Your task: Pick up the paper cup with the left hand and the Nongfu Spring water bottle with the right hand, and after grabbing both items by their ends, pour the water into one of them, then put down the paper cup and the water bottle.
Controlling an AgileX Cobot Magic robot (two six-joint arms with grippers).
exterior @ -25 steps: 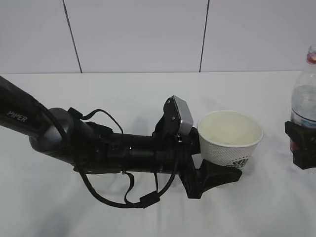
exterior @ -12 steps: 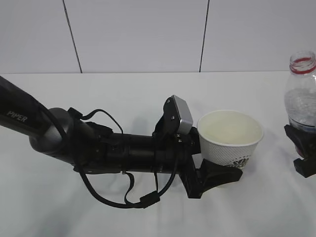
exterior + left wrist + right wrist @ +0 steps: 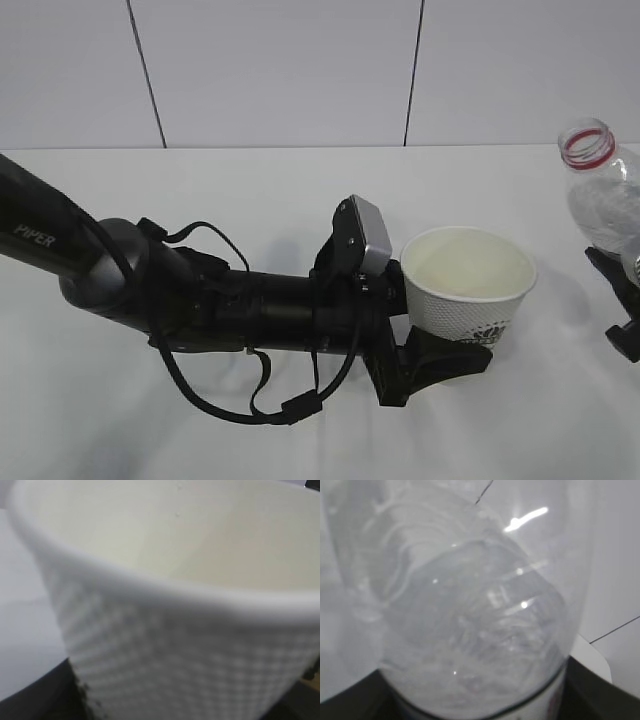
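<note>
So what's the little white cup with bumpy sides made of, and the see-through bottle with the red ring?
The white dimpled paper cup looks like matte paper: dull surface, rolled rim, embossed dot pattern. The clear bottle with the red neck ring looks like thin glossy plastic: see-through, with bright glints on its curved wall.

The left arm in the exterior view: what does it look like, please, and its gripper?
The left arm is matte black and tubular, with "PIPER" in white letters near its upper end. Loose black cables loop around and under the wrist. A small silver-grey camera box sits above the left gripper, whose fingers are black and angular.
</note>
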